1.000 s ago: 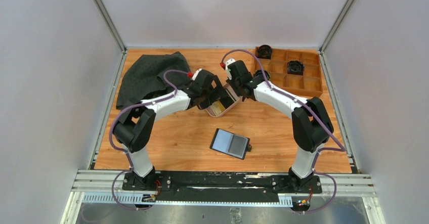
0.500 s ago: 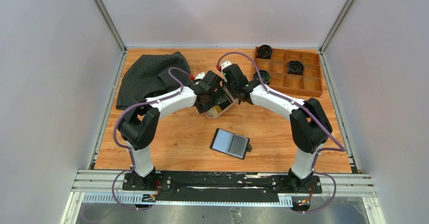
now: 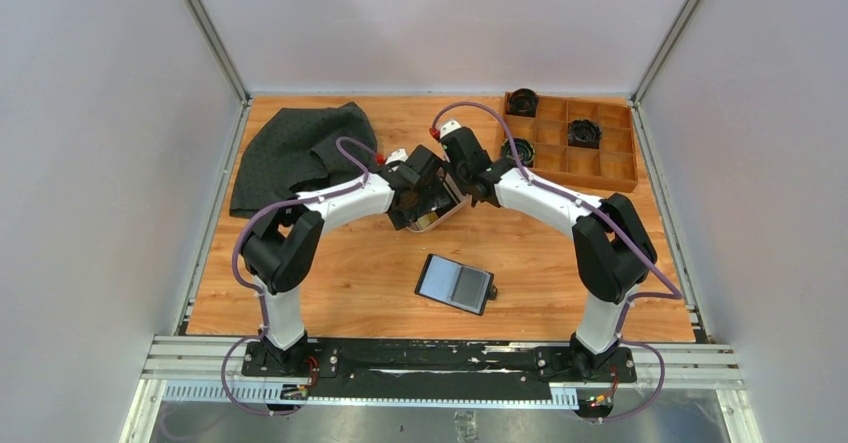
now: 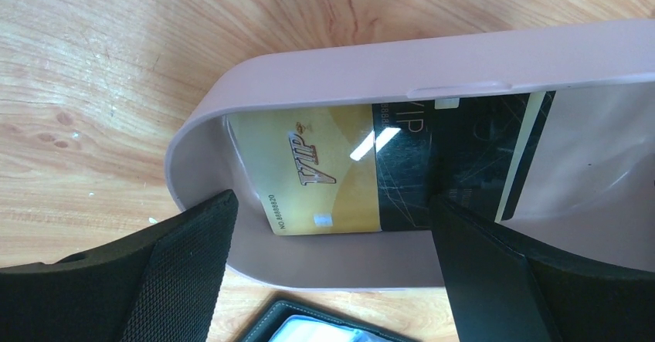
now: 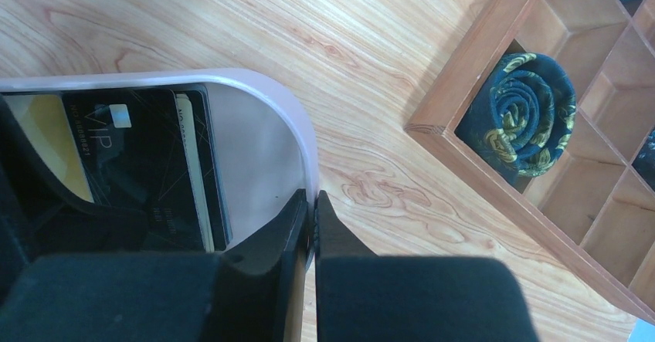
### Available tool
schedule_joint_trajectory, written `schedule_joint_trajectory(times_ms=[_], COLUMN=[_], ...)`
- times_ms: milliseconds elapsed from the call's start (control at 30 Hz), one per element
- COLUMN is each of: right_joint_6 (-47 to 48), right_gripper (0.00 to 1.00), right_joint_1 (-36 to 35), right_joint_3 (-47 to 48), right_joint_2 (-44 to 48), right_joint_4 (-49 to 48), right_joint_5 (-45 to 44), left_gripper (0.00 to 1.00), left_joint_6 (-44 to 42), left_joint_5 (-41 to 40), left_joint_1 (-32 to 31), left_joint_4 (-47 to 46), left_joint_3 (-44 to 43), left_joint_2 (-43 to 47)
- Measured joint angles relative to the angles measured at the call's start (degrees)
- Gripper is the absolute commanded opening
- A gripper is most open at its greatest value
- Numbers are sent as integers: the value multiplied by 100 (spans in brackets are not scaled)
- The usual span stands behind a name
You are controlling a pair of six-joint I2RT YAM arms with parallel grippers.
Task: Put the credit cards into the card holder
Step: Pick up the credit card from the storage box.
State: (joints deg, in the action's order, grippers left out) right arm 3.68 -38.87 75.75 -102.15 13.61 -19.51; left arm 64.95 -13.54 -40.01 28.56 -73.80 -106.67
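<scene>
Tray (image 4: 347,60) pale pink. Gold card (image 4: 309,172), darker VIP lettering. Black card (image 4: 402,187), thin pale crossing lines, silver lettering. Holder (image 3: 455,283) black, grey pockets. Table (image 3: 340,283) orange-brown wood grain. Cloth (image 3: 285,153) dark grey, faintly dotted. Box (image 5: 479,56) brown wood. Roll (image 5: 517,106) navy, gold paisley.

One fixed camera sits above and behind my bases, looking down from afar on the whole tabletop (image 3: 340,283). My left wrist camera looks close past my left gripper (image 4: 332,242) into the pink tray (image 4: 386,56); my right wrist camera, equally near behind my right gripper (image 5: 313,203), shares that tray and its cards (image 4: 309,172).
</scene>
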Motion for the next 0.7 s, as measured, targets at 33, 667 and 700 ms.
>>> schedule_joint_trajectory(times_ms=[33,667,700], right_joint_6=[-9,-107,-114], right_gripper=[0,0,0], right_joint_1=[0,42,42], right_joint_3=[-17,-146,-146], right_joint_2=[0,0,0], right_joint_4=[-9,-83,-83], right_joint_5=[0,46,72], left_gripper=[100,100,100], left_joint_6=[4,22,22], left_joint_5=[0,-9,-20], left_joint_1=[0,-22,-22], left_joint_4=[-50,-605,-599], left_joint_3=[31,376,391], left_joint_2=[0,90,101])
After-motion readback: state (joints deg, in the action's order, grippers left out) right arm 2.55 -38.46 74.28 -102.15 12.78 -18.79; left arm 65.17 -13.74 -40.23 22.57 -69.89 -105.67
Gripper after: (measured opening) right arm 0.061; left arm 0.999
